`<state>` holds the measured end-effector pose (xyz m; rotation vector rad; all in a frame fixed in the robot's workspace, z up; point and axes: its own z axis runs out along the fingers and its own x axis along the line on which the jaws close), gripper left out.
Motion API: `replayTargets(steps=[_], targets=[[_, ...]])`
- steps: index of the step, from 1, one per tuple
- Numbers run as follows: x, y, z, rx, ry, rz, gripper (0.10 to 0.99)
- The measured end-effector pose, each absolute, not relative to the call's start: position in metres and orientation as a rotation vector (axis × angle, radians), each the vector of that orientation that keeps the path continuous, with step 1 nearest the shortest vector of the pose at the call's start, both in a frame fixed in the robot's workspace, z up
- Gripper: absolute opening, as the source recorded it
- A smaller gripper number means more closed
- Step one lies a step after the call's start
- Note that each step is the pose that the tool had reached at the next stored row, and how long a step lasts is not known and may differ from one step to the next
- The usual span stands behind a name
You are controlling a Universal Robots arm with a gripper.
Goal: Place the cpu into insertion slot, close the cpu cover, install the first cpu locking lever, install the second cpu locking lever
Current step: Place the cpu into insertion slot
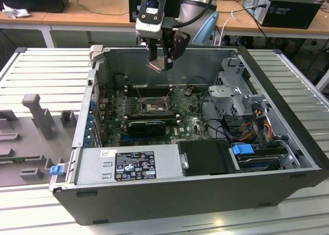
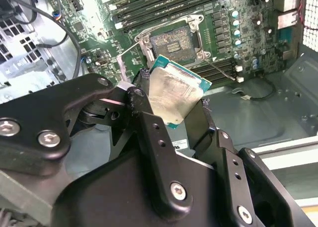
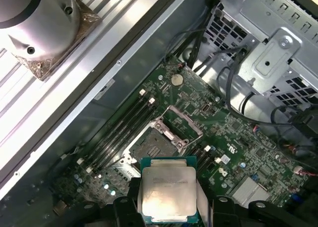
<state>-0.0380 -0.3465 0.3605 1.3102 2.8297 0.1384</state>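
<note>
Cpu [image 2: 176, 93] pinched between narrowed jaws of gripper [image 1: 162, 60], held above case [image 1: 195, 196]. Insertion slot [image 3: 154, 147] seen unfilled, cpu cover [image 3: 181, 125] raised. All four steps judged outstanding.

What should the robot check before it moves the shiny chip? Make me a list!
1. cpu gripped by the gripper: ok, pinched at its edges.
2. insertion slot free of anything: ok.
3. cpu cover swung open: ok.
4. cpu down at the slot: not ok, it hangs high above the board in the exterior view.
5. cpu turned the right way for the slot: cannot tell.
</note>
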Motion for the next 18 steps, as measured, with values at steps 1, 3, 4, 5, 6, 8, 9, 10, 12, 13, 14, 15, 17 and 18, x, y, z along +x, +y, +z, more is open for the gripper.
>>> replayTargets(steps=[1, 3, 4, 5, 6, 8, 9, 10, 12, 13, 14, 15, 17, 18], targets=[[-0.0380, -0.3465, 0.3604, 1.323, 2.823, 0.138, 0.525], [-0.0379, -0.3465, 0.3603, 1.358, 2.805, 0.138, 0.525], [-0.0380, -0.3465, 0.3603, 1.368, 2.801, 0.138, 0.525], [-0.0380, -0.3465, 0.3602, 1.386, 2.791, 0.137, 0.525], [-0.0380, -0.3465, 0.3602, 1.398, 2.785, 0.137, 0.525], [-0.0380, -0.3465, 0.3601, 1.420, 2.772, 0.137, 0.525], [-0.0380, -0.3465, 0.3601, 1.433, 2.765, 0.137, 0.525], [-0.0380, -0.3465, 0.3601, 1.444, 2.759, 0.137, 0.525], [-0.0380, -0.3465, 0.3600, 1.471, 2.744, 0.136, 0.525], [-0.0380, -0.3465, 0.3599, 1.493, 2.731, 0.136, 0.525], [-0.0380, -0.3465, 0.3598, 1.507, 2.723, 0.135, 0.525], [-0.0380, -0.3465, 0.3597, 1.534, 2.707, 0.134, 0.525], [-0.0380, -0.3465, 0.3595, 1.569, 2.685, 0.133, 0.525], [-0.0380, -0.3464, 0.3595, 1.578, 2.679, 0.132, 0.525]])
